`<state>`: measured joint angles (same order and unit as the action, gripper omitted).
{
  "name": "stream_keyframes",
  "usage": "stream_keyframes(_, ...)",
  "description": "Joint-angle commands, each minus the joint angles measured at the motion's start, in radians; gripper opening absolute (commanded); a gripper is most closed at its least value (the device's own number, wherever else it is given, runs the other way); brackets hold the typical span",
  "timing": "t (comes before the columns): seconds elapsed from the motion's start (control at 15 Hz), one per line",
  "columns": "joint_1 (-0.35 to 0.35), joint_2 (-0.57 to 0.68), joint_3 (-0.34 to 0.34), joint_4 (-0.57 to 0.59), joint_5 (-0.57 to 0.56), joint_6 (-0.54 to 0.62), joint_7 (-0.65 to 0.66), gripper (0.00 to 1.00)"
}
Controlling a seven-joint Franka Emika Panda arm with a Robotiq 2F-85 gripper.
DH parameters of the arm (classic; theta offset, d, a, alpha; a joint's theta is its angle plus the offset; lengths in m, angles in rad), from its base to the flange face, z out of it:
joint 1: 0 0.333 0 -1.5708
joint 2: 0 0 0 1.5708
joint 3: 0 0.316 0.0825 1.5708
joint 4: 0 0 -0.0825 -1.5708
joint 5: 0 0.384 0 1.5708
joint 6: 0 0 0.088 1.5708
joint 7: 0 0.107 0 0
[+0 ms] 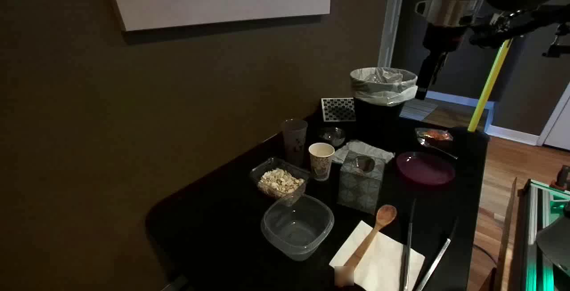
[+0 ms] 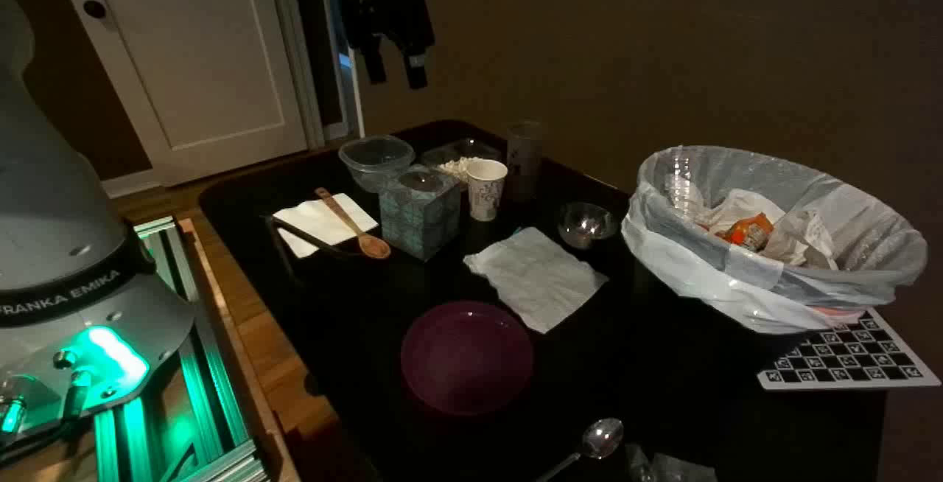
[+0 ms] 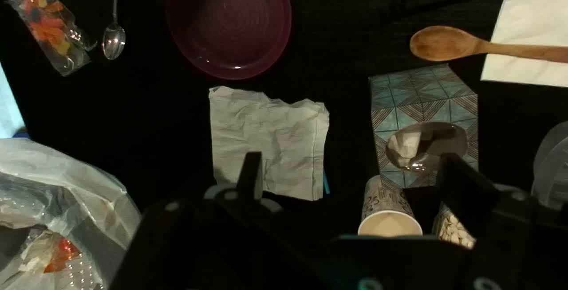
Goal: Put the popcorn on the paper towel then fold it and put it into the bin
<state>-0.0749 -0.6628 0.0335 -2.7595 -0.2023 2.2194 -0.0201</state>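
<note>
The popcorn, a heap of pale bits, lies in a small clear tub in both exterior views (image 1: 279, 182) (image 2: 458, 166). Part of it shows at the wrist view's lower right (image 3: 455, 228), beside a finger. The cream-white napkin lies flat near the table edge, with a wooden spoon (image 1: 372, 237) across it; it also shows in the wrist view (image 3: 528, 19). The bin (image 2: 700, 279) has a white liner and holds waste. My gripper (image 2: 396, 78) is open and empty, high above the table; its fingers (image 3: 355, 170) stand wide apart in the wrist view.
A larger clear tub (image 1: 297, 226), tissue box (image 1: 361, 182), paper cup (image 1: 321, 159), tall cup (image 2: 524, 154) and glass bowl (image 2: 586, 224) stand close together. A crumpled white paper towel, purple plate (image 3: 230, 24), metal spoon (image 3: 114, 39) and wrapped bag (image 3: 51, 26) lie nearby.
</note>
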Motion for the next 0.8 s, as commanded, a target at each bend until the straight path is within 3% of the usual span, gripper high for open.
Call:
stream_keyframes(0.0, 0.008, 0.001, -0.007, -0.003, -0.005, -0.005, 0.004, 1.00)
stream_keyframes(0.2, 0.008, 0.005, -0.007, -0.014, -0.005, -0.005, 0.004, 1.00)
stream_keyframes(0.47, 0.081, 0.122, 0.018, 0.004, 0.060, 0.235, 0.041, 1.00)
stream_keyframes(0.73, 0.148, 0.331, 0.103, 0.056, 0.122, 0.451, 0.123, 1.00)
